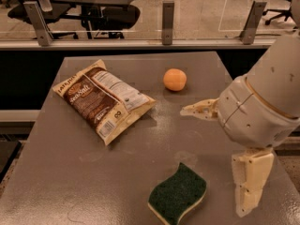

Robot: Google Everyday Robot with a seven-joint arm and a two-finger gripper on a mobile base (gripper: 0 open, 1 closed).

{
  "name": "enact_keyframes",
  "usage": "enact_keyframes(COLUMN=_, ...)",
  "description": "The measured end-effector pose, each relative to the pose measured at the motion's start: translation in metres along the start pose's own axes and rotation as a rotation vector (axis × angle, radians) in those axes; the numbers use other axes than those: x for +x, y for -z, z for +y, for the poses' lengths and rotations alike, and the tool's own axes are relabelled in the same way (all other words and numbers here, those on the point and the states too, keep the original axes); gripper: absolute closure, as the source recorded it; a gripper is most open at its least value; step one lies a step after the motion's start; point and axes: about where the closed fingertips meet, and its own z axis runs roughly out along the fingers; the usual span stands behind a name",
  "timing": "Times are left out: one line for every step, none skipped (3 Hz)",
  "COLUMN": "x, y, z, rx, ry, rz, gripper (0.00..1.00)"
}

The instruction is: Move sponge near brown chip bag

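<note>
The sponge (178, 195), dark green on top with a pale yellow layer under it, lies flat near the table's front edge. The brown chip bag (102, 100) lies flat at the table's back left, label side up. My gripper (212, 162) hangs at the right, above the table and just right of the sponge. It is open and empty: one cream finger (199, 110) points left and the other (251, 184) points down beside the sponge. It touches neither the sponge nor the bag.
A round orange fruit (175, 79) sits at the back middle of the grey table (70, 172). A glass barrier with metal posts (168, 16) runs behind the table. The arm's bulky wrist (267, 102) covers the table's right edge.
</note>
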Motion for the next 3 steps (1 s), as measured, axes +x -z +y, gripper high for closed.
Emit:
enact_keyframes(x=-0.013, y=-0.025, z=0.01, rx=-0.045, ry=0.071, rz=0.001, gripper=0.0)
enact_keyframes(x=-0.021, y=-0.058, z=0.018, rx=-0.096, ry=0.119, rz=0.019, gripper=0.0)
enact_keyframes(x=-0.023, y=-0.08, z=0.021, rx=-0.134, ry=0.136, rz=0.029, gripper=0.0)
